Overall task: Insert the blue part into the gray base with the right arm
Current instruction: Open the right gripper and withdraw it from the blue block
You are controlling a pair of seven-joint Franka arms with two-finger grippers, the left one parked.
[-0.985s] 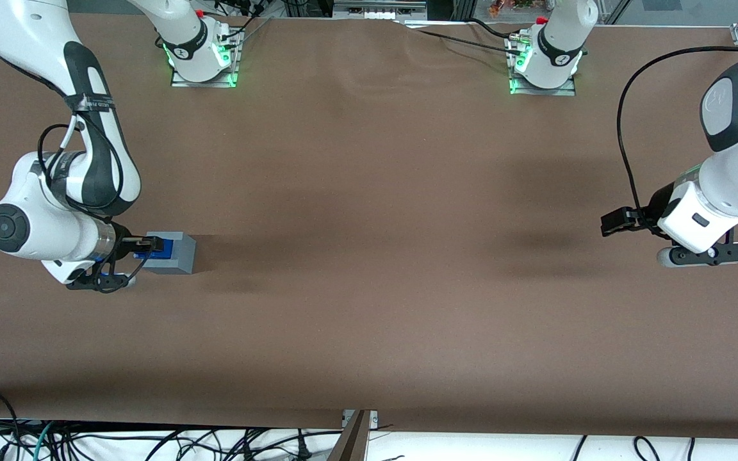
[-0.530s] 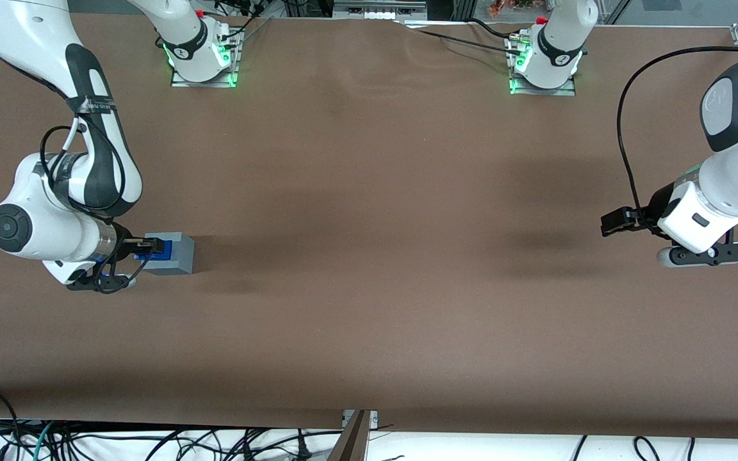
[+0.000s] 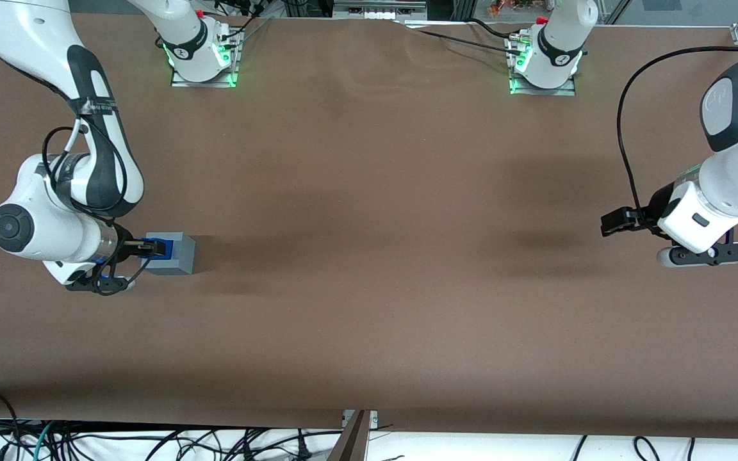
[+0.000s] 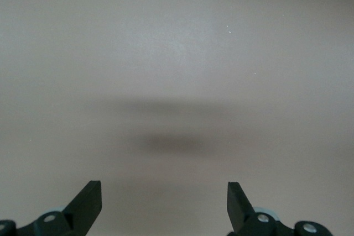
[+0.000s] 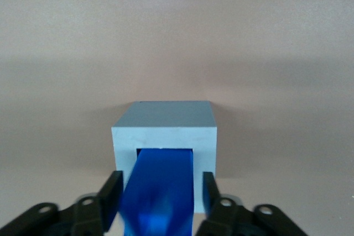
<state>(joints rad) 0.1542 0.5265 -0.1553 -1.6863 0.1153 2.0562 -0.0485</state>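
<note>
One blue part (image 3: 153, 246) and one gray base (image 3: 173, 253) sit together on a wide brown worktop (image 3: 382, 256), toward the working arm's end of it. The gray base is a light gray cube resting flat on the worktop, with a square opening in its top. The blue part is a small bright blue block standing upright, with its leading end inside that opening and the rest of it sticking out toward the arm. The wrist view shows this closely: the blue part (image 5: 160, 189) reaches into the dark square mouth of the gray base (image 5: 165, 122). One black claw (image 5: 160, 197) is opening around the blue part, one finger (image 5: 110, 194) on each side of it, and it is well above the worktop, over the open top of the cube. In the front view the claw (image 3: 141, 248) points down at the cube from above. The worktop is covered with a plain brown sheet showing soft shadows and a few gentle wrinkles. Two arm mounts with green lights (image 3: 205, 61) stand at the edge farthest from the front camera. Many loose black cables (image 3: 151, 442) lie on a white floor at the edge nearest the camera.
</note>
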